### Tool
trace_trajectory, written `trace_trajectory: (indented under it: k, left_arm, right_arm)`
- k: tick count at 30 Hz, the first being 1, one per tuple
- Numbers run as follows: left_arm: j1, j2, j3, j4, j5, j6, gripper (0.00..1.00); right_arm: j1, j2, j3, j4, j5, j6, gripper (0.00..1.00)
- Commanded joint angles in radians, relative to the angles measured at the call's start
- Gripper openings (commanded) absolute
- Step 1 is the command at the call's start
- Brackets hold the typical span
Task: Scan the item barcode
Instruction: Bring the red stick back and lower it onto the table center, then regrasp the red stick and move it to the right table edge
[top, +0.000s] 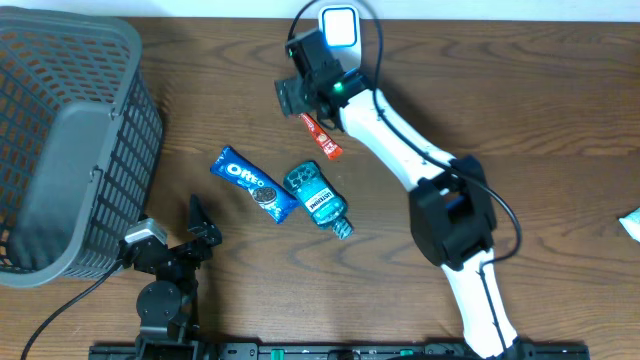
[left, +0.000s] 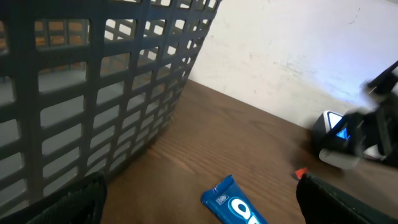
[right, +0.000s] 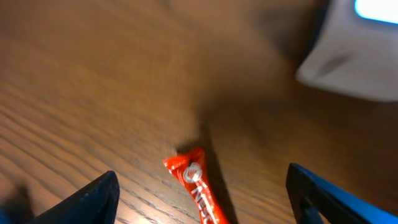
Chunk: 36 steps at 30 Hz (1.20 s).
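Near the far edge of the table, just below the white scanner (top: 339, 27) with its blue light, the red packet (top: 322, 137) lies flat on the wood. The right gripper (top: 305, 100) hovers over its upper end. In the right wrist view the two fingers (right: 93, 200) stand wide apart on either side of the packet and hold nothing. By the look of it, the packet is beside the scanner rather than in front of its window, so the scan is either over or not yet made. The pictures do not settle which. The blue biscuit pack (top: 252, 183) and the teal bottle (top: 318, 198) rest side by side mid-table, untouched, so they probably remain to be scanned. The grey basket (top: 60, 150) stands at the left. The left gripper (top: 200, 225) waits near the front edge, fully open and empty. No barcode can be seen on any item. The packet's lettering is blurred, the wrist view cuts off its lower end, and the basket's inside is largely in view.
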Motion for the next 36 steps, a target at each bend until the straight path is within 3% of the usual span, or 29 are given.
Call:
trace_trajectory:
  k: [1,6,17,18,19,21,28,32,36]
  left_arm:
    - [0.005,-0.006,-0.027,-0.021,0.002,0.006,0.98]
    - [0.005,-0.006,-0.027,-0.021,0.002,0.006,0.98]
    - [0.005,-0.006,-0.027,-0.021,0.002,0.006,0.98]
    - [0.005,-0.006,-0.027,-0.021,0.002,0.006,0.98]
    - [0.005,-0.006,-0.027,-0.021,0.002,0.006,0.98]
    - [0.005,-0.006,-0.027,-0.021,0.002,0.006,0.98]
    - [0.005,-0.006,-0.027,-0.021,0.002,0.006,0.98]
    - [0.005,-0.006,-0.027,-0.021,0.002,0.006,0.98]
    - [0.005,-0.006,-0.027,-0.021,0.002,0.006,0.98]
  right_arm:
    - [-0.001,0.032,0.002,0.007,-0.063,-0.095,0.80]
    - [-0.003,0.065,0.002,0.001,-0.063,-0.140,0.75]
    - [-0.015,0.149,-0.003,-0.109,-0.063,-0.144,0.54]
    - [-0.015,0.149,-0.003,-0.117,-0.062,-0.145,0.49]
    - [-0.015,0.149,-0.003,-0.127,-0.054,-0.144,0.36]
    - [-0.019,0.149,-0.003,-0.166,-0.022,-0.142,0.01]
    - [-0.105,0.091,-0.003,-0.438,0.142,-0.042,0.01]
    - [-0.245,-0.011,-0.003,-0.603,0.342,0.049,0.01]
    - [-0.400,-0.059,-0.003,-0.649,0.507,0.048,0.01]
